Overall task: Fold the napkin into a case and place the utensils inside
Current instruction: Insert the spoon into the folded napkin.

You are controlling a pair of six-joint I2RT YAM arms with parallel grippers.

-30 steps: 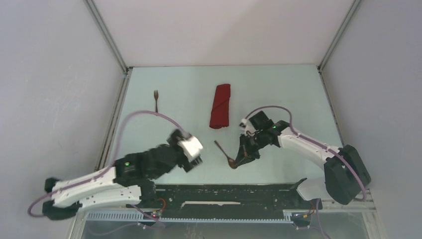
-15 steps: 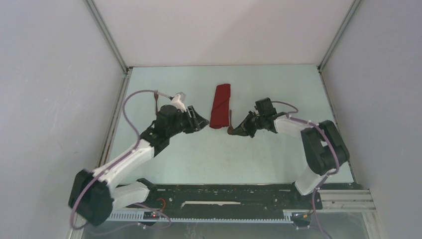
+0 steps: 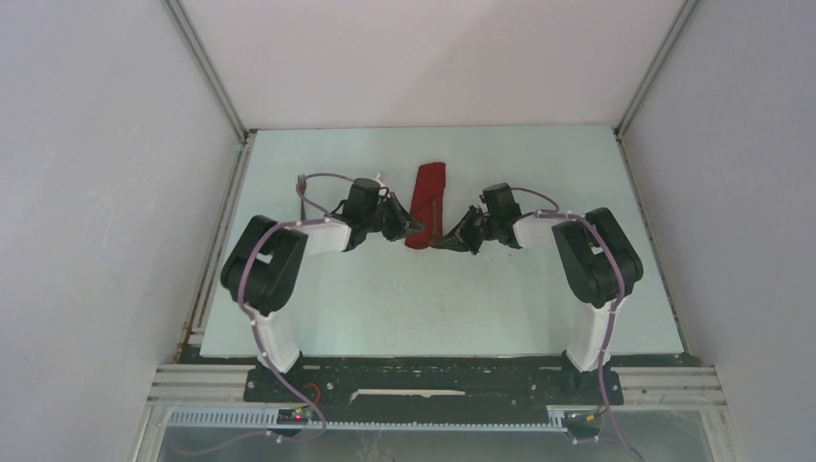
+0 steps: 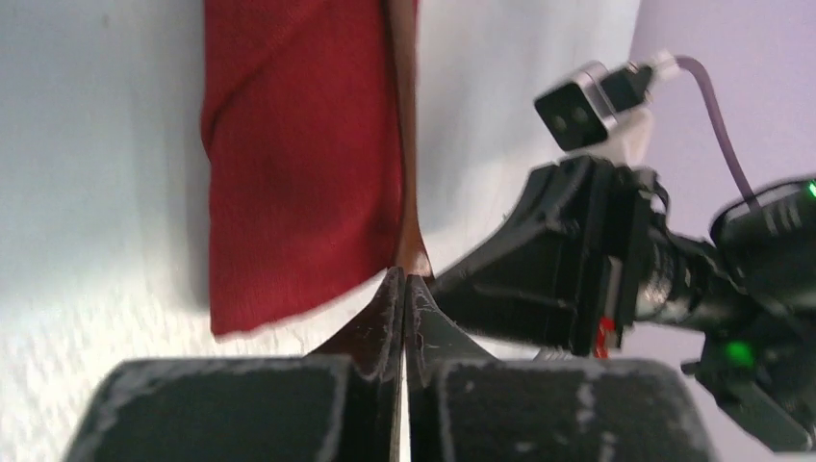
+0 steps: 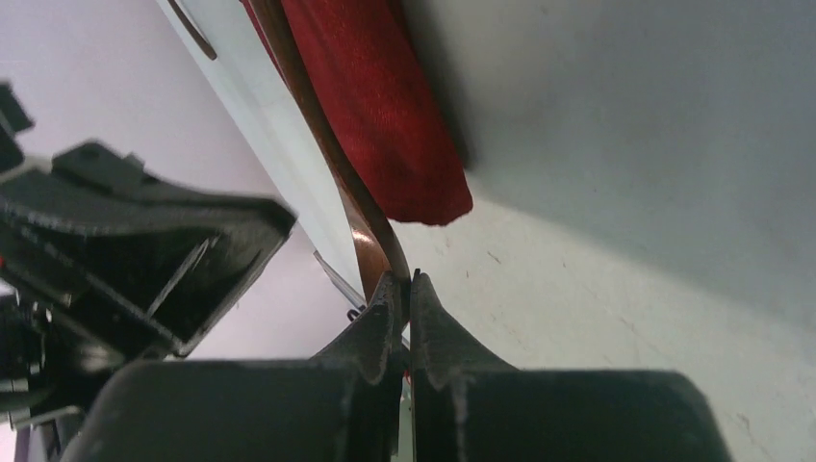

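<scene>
The napkin (image 3: 427,197) lies folded into a narrow dark red strip at the middle back of the table, the case (image 4: 298,164). My right gripper (image 3: 441,241) is at its near end, shut on the brown spoon (image 5: 332,164). The spoon's handle runs up along the cloth's edge (image 4: 408,183); I cannot tell whether it lies inside the fold. My left gripper (image 3: 419,229) faces it from the left, shut, its fingertips (image 4: 393,289) over the cloth just left of the spoon and nothing visibly between them. The fork (image 3: 301,185) lies far left, partly under the left arm's cable.
Both arms stretch far forward and nearly meet at the cloth's near end, the right gripper's body (image 4: 568,260) facing the left one. Grey walls and metal rails (image 3: 216,241) bound the pale table (image 3: 433,308).
The left arm swung from the front left up to the napkin's near end and its jaws went from open to shut. The right arm carried the spoon from the table's front to the napkin.
</scene>
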